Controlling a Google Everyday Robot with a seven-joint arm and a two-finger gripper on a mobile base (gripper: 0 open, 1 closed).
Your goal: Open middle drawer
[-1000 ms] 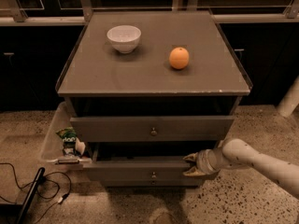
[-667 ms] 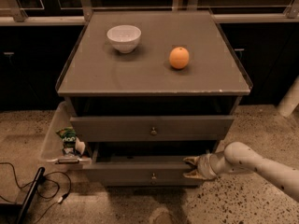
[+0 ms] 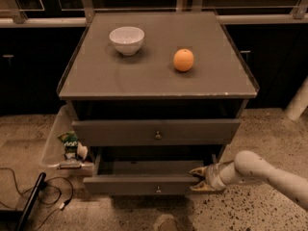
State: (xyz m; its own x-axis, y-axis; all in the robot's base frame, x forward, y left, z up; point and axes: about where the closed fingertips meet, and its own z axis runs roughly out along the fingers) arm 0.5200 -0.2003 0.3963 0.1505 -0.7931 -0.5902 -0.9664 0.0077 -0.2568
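Note:
The middle drawer (image 3: 139,185) is the lower grey front with a small brass knob (image 3: 158,189). It stands pulled partway out, with its grey inside showing behind the front. My gripper (image 3: 196,179) is at the right end of that front, one finger above the edge and one below, closed on it. My pale arm (image 3: 269,174) reaches in from the lower right. Above it is a taller, wider grey drawer front (image 3: 156,131) with its own knob. No drawer shows below the middle one.
A white bowl (image 3: 127,39) and an orange (image 3: 183,60) sit on the cabinet top (image 3: 96,76). A clear bin (image 3: 52,146) with a green packet (image 3: 70,139) stands left of the cabinet. Cables (image 3: 53,194) lie on the speckled floor. A white post (image 3: 298,100) is at the right.
The middle drawer front has come slightly further out toward the camera, and my gripper has moved with it at its right end.

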